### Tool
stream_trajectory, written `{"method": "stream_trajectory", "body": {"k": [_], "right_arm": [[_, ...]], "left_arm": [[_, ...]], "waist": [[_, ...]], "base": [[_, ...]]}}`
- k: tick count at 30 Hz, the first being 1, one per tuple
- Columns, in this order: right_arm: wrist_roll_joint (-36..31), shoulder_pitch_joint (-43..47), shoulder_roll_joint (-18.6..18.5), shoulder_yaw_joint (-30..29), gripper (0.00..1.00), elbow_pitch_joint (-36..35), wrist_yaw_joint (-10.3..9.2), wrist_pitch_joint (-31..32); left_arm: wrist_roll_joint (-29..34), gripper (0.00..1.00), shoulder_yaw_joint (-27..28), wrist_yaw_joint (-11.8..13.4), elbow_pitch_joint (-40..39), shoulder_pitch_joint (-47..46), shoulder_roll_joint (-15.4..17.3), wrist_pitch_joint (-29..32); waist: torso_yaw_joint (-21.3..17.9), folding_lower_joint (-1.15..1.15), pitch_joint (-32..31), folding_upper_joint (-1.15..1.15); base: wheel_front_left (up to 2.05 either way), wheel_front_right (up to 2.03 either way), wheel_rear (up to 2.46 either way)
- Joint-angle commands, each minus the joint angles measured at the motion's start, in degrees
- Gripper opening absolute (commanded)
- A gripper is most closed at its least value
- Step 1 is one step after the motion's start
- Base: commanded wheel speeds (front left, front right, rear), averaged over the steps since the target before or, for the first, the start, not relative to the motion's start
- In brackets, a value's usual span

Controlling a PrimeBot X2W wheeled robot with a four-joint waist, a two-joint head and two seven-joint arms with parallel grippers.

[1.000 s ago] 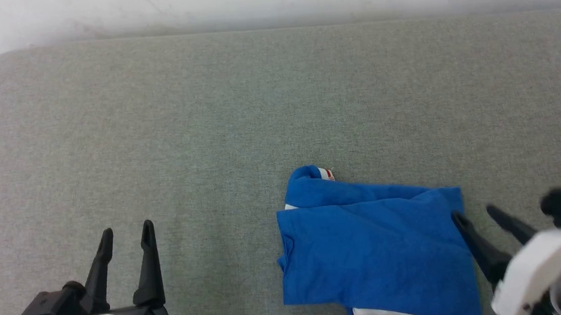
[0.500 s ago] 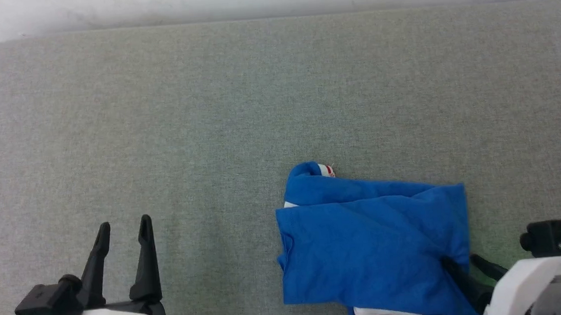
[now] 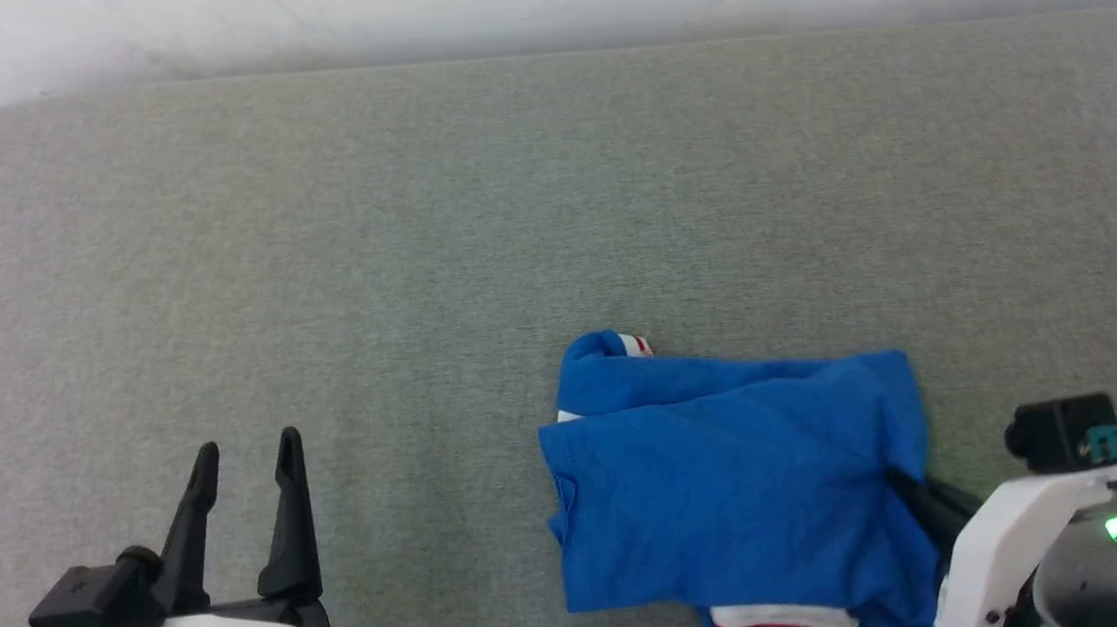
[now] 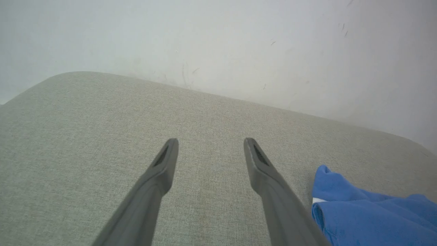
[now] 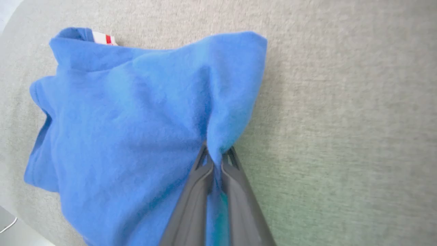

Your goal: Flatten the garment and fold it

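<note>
Left gripper hangs wide and empty over the table's front-left part. Well apart from it, the shirt lies in a crumpled blue heap at the front edge, right of middle, with striped white trim poking out at its back and front. Right gripper is pinched narrow on a raised ridge at the shirt's right edge. The shirt looks light and limp. It will likely sag and bunch, so hems and corners are the best places to hold it, not the middle.
</note>
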Motion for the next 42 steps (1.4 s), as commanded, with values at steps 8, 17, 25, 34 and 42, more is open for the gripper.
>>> {"method": "stream_trajectory", "body": {"k": [8,17,25,34,42], "right_arm": [[-8.8,-10.0,-5.6,-1.8,0.0,-4.7,-0.04,4.3],[-9.8,-21.7,-14.9,-5.2,0.0,-1.7,-0.04,8.2],[-10.8,-29.8,-23.2,-9.1,0.0,1.6,-0.04,8.0],[-12.5,-35.4,-31.3,-14.0,0.0,10.0,-0.04,2.4],[-15.2,-36.1,-29.0,-17.9,0.0,15.9,-0.04,-1.8]], "left_arm": [[1.3,1.0,1.1,0.0,-1.0,-1.9,1.0,-0.4],[3.1,1.0,1.9,-0.2,-3.0,-7.1,3.5,1.7],[4.7,1.0,3.7,-0.3,-6.4,-14.0,5.4,2.8],[8.5,1.0,6.6,0.4,-10.0,-19.3,7.8,1.2],[11.6,1.0,7.1,0.7,-11.1,-21.1,8.7,-0.2]], "waist": [[-6.9,0.0,1.9,0.0],[-11.1,0.0,8.0,0.0],[-13.2,0.0,16.5,0.0],[-14.7,0.0,25.0,0.0],[-15.0,0.0,29.1,0.0]], "base": [[0.0,0.0,0.0],[0.0,0.0,0.0],[0.0,0.0,0.0],[0.0,0.0,0.0],[0.0,0.0,0.0]]}}
